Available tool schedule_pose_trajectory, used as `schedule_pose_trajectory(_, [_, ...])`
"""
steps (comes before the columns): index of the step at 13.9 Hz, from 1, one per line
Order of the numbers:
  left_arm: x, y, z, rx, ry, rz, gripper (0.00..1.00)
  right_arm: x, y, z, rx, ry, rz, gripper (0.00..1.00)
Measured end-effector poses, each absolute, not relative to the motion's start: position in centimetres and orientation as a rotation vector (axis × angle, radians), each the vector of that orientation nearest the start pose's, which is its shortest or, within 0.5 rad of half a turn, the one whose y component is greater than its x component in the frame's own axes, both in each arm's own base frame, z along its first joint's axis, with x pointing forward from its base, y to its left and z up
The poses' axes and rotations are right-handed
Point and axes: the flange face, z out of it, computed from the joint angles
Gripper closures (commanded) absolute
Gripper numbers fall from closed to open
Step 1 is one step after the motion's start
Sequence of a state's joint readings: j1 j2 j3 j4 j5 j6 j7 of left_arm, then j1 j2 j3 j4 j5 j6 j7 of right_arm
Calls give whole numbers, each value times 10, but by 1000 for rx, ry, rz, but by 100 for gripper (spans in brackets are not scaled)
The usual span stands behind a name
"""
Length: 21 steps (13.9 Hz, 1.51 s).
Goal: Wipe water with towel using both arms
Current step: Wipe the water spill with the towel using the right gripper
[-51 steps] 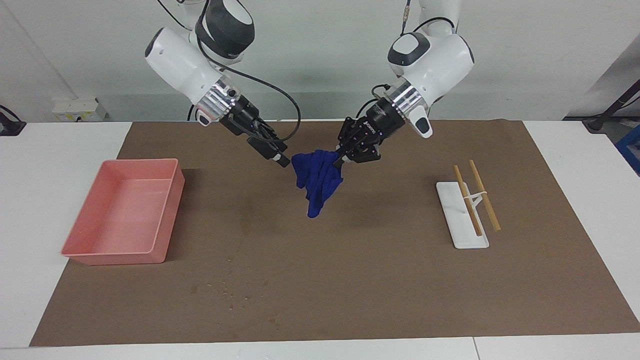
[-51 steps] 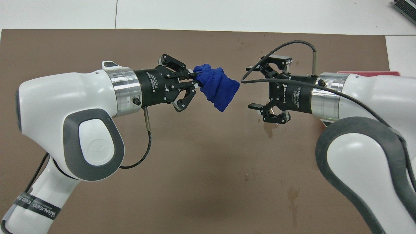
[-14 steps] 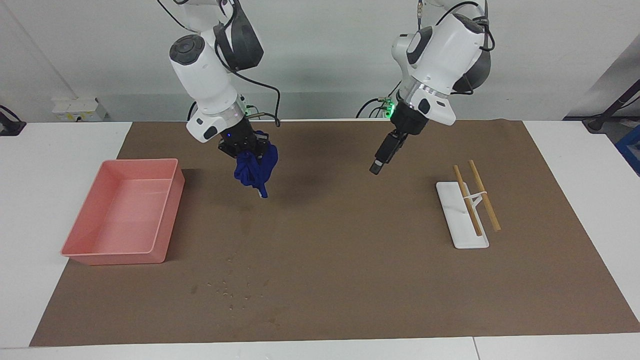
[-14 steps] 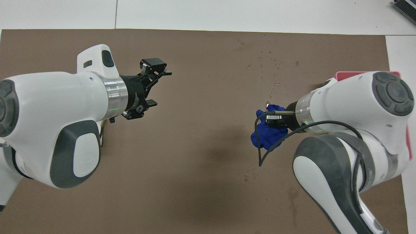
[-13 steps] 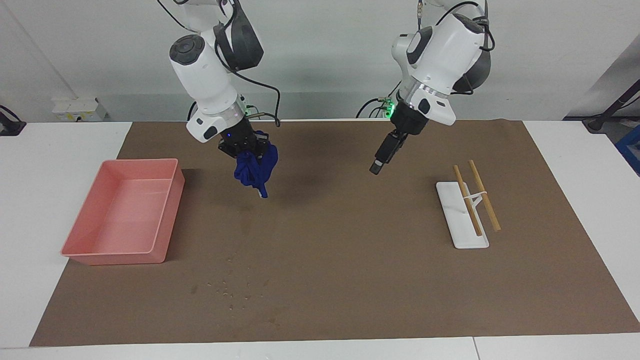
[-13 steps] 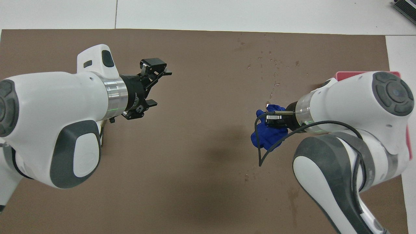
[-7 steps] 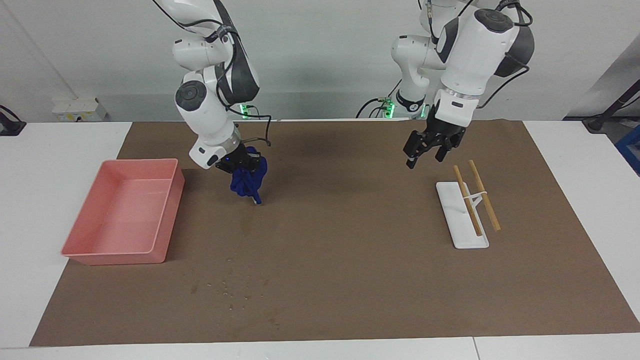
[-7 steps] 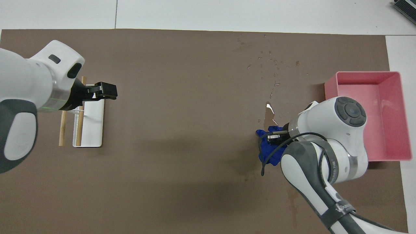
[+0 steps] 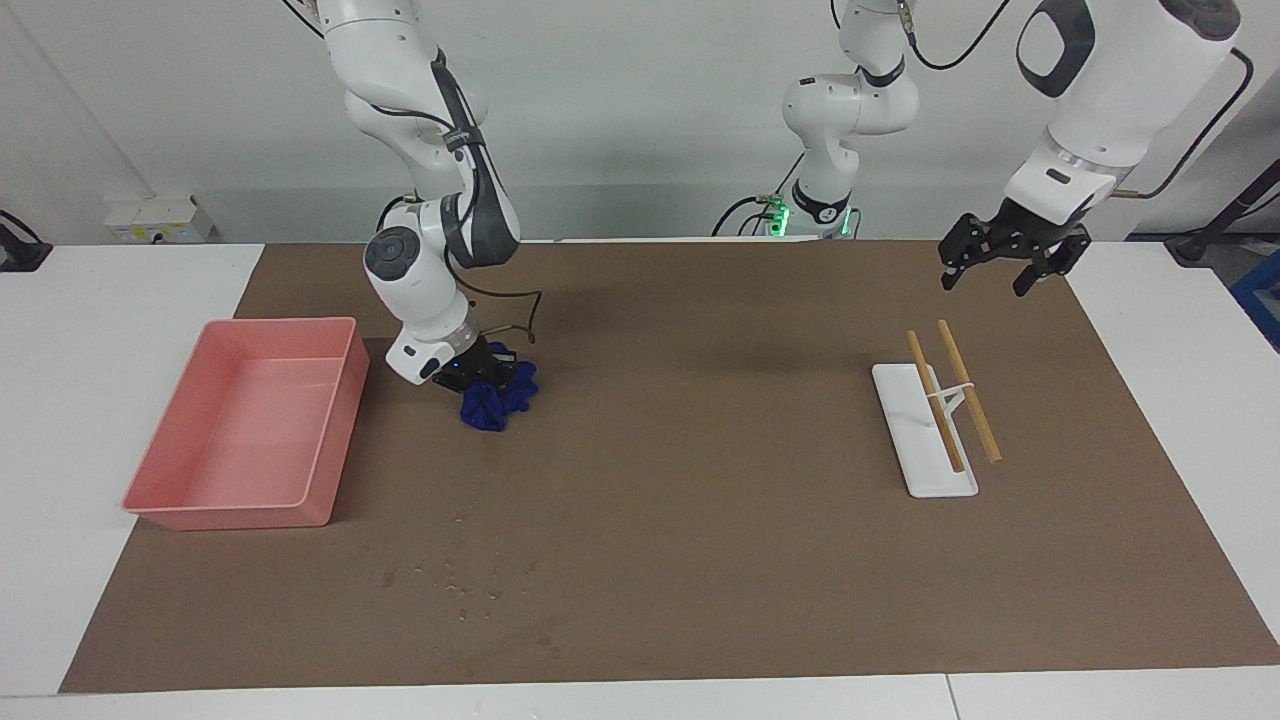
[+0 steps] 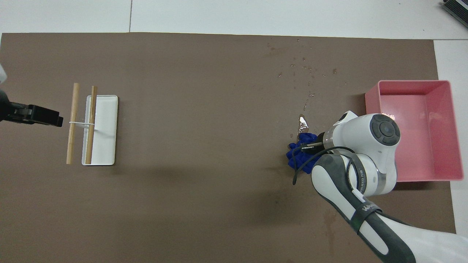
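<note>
The blue towel (image 9: 497, 403) is bunched up on the brown mat (image 9: 700, 560) beside the pink tray. My right gripper (image 9: 483, 384) is shut on the towel and presses it down on the mat; its fingertips are hidden in the cloth. In the overhead view the towel (image 10: 298, 156) lies at the robot-side end of the shiny damp water streak (image 10: 302, 124), under my right gripper (image 10: 310, 147). Scattered droplets (image 10: 305, 69) lie farther from the robots and also show in the facing view (image 9: 462, 583). My left gripper (image 9: 988, 273) is open and empty, raised over the mat's edge at the left arm's end (image 10: 36, 115).
The pink tray (image 9: 230, 515) stands at the right arm's end of the mat, close to the towel (image 10: 413, 83). A white tray with two wooden sticks (image 9: 925, 440) lies toward the left arm's end (image 10: 104, 128).
The towel passed from my left gripper to my right. My right gripper then brought it down onto the mat by the streak. My left arm swung out over its end of the table.
</note>
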State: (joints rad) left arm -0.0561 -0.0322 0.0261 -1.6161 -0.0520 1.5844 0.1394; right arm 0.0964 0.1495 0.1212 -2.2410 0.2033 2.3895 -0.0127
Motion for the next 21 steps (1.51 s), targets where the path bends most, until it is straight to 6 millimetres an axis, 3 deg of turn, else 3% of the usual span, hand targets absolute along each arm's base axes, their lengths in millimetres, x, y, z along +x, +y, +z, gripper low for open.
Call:
schedule_pose_trajectory(2, [540, -16, 637, -3179, 308, 11, 0, 531, 118, 302, -3008, -164, -34, 100])
schedule_pose_trajectory(5, [539, -8, 636, -3177, 341, 31, 0, 545, 120, 301, -3028, -216, -99, 100])
schedule_pose_trajectory(10, [538, -9, 633, -3176, 355, 53, 0, 593, 127, 300, -3030, -256, -203, 100])
schedule_pose_trajectory(14, [533, -24, 648, -3122, 411, 63, 0, 624, 133, 300, -3026, -284, -266, 100])
schedule_pose_trajectory(21, [537, -29, 635, -3125, 360, 43, 0, 655, 145, 300, -3077, -479, -382, 100])
